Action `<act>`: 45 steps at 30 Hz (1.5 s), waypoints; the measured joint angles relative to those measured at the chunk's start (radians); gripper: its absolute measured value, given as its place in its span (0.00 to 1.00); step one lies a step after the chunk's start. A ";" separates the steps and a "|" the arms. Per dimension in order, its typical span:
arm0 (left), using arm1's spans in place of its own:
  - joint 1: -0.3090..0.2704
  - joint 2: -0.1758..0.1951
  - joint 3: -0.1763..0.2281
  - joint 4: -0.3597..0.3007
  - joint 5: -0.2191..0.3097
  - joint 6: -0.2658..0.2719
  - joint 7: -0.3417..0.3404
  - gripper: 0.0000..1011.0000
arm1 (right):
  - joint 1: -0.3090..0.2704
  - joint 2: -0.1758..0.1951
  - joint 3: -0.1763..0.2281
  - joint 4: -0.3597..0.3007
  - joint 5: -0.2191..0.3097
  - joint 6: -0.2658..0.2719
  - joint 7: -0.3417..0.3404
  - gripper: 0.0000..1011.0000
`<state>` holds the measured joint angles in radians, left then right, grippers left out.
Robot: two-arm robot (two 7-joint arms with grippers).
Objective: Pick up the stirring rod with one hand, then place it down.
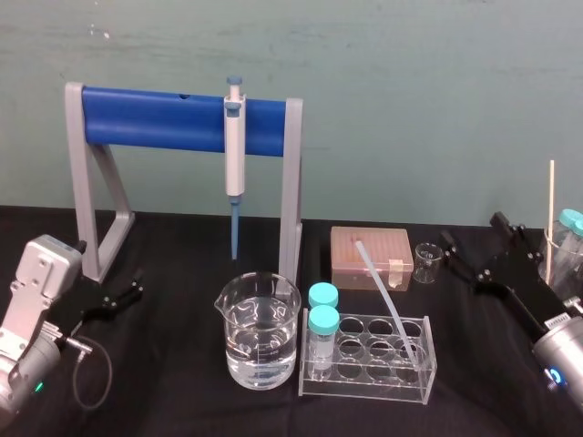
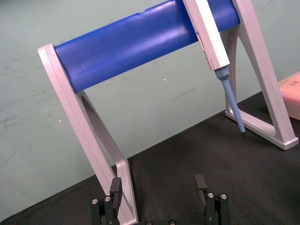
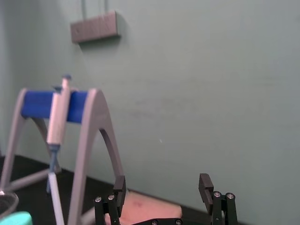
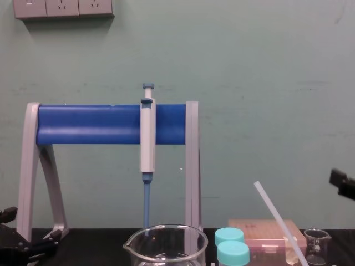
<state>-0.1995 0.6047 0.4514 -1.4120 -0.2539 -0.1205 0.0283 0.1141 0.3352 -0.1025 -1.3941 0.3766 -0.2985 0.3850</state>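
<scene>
Spanning the back of the black worktop [image 1: 182,401], the pipette stand [image 1: 173,120] is the biggest thing and has no part in the move; in front of it sit the large beaker [image 1: 259,337] of water and, just to its right, the clear tube rack [image 1: 364,384]; the stirring rod [image 1: 387,299] stands in that rack, its foot in a well at the rack's right end, its shaft slanting up toward the robot's left and, apparently, back toward the pink tip box [image 1: 401,244]; the long axis is thus a steep diagonal, neither upright nor flat.

The right claw [image 1: 472,229] hangs to the right of the rack and a little behind it, fingers spread wide and holding nothing; the rod lies to its left and slightly nearer the robot, with the small beaker [image 1: 426,262] roughly between them; this arm is plainly the nearer; the left claw [image 1: 137,284], likewise open and empty, sits by the stand's left foot, well apart from the rod, with the large beaker in the way.

The chest view takes the rod [image 4: 277,219] side-on and makes the leftward lean clear, where the head view foreshortens it; the head view in turn fixes which well holds the foot; the right wrist view shows the claw's fingers [image 3: 205,180] framing the tip box, so a turn leftward and down probably comes first.
</scene>
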 joint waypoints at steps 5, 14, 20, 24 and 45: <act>0.000 0.000 0.000 0.000 0.000 0.000 0.000 0.99 | -0.012 0.012 0.001 -0.006 -0.023 0.075 -0.023 0.99; 0.000 0.000 0.000 0.000 0.000 0.000 0.000 0.99 | -0.010 0.031 -0.022 -0.007 -0.063 0.201 -0.046 0.99; 0.000 0.000 0.000 0.000 0.000 0.000 0.000 0.99 | -0.010 0.031 -0.022 -0.006 -0.063 0.203 -0.046 0.99; 0.000 0.000 0.000 0.000 0.000 0.000 0.000 0.99 | -0.010 0.031 -0.021 -0.006 -0.062 0.202 -0.046 0.99; 0.000 0.000 0.000 0.000 0.000 0.000 0.000 0.99 | -0.012 0.029 -0.019 -0.007 -0.060 0.199 -0.047 0.99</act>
<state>-0.1996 0.6047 0.4513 -1.4120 -0.2539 -0.1205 0.0283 0.1025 0.3646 -0.1215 -1.4009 0.3166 -0.0992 0.3381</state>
